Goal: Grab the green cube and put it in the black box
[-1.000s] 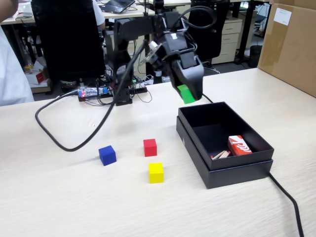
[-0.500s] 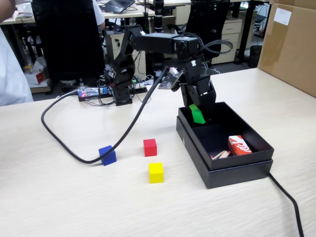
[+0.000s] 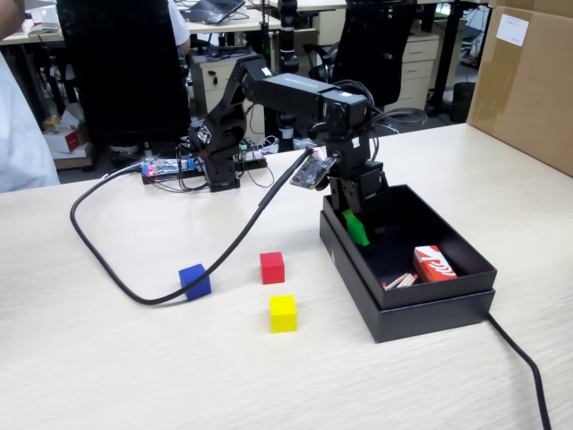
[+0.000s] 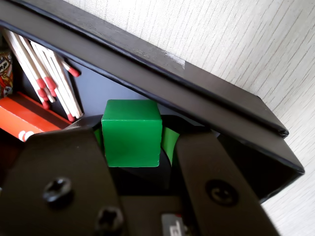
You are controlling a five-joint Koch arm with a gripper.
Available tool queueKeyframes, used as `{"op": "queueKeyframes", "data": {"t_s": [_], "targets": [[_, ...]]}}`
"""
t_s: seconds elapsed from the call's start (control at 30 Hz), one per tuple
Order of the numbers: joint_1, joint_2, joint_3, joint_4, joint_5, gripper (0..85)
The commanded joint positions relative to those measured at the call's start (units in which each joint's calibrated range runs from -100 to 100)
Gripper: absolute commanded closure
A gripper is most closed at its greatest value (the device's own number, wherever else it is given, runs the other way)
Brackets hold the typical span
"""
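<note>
Inside the black box (image 3: 407,315), bare floor lies beside the claw (image 3: 355,228); matches (image 4: 54,73) and red carton (image 3: 433,263) crowd the near corner.

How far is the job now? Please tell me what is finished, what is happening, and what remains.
Done: the small bright-green cube is off the table, gripped between the jaws of the black gripper. In hand: the gripper holds it low inside the large shallow matte-black cardboard box, near the wall on the left in the fixed view. Left: open the jaws to release it and withdraw the arm.
</note>
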Motion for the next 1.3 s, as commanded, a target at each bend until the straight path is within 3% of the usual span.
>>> {"op": "queueKeyframes", "data": {"t_s": [0.0,0.07,0.1,0.23,0.33,0.8,1.1,1.27], "targets": [[-0.1,-1.2,3.5,1.7,-0.8,70.5],[-0.1,-1.2,3.5,1.7,-0.9,68.8],[-0.1,-1.2,2.9,1.7,-1.1,59.2],[-0.1,-1.4,2.7,1.7,-1.2,55.9],[0.0,-2.2,2.3,1.7,-1.3,45.9],[-2.4,-34.7,-3.2,2.8,-3.1,42.4],[-10.0,-62.6,-29.1,16.4,-7.7,42.6],[-12.5,-76.4,-47.3,25.1,-8.5,42.6]]}}
